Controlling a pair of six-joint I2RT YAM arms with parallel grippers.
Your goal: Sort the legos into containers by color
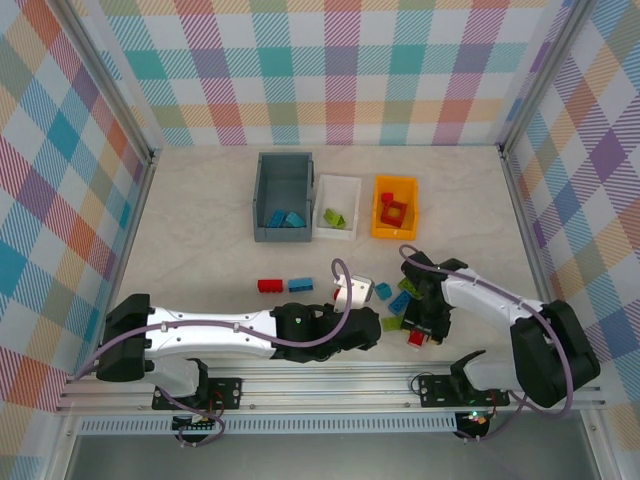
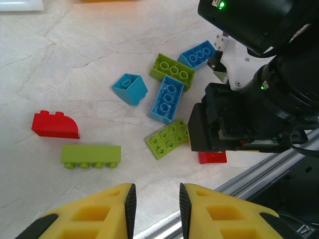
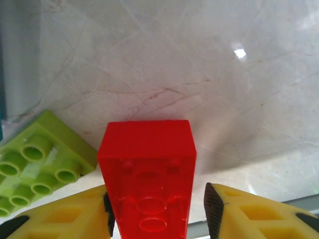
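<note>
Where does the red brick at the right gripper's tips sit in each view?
Top external: red brick low right, under the right gripper.
Left wrist: right of centre, mostly hidden under that gripper.
Right wrist: bottom centre, between the yellow fingers.
Shared landmark: lime green plate beside it.

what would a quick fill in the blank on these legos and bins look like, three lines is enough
1. The bricks in the dark grey-blue bin are all ____.
2. The brick standing between the fingers of the right gripper is ____.
3. The lime green bricks that are in a container lie in the ____ one.

Missing words: blue; red; white
</note>
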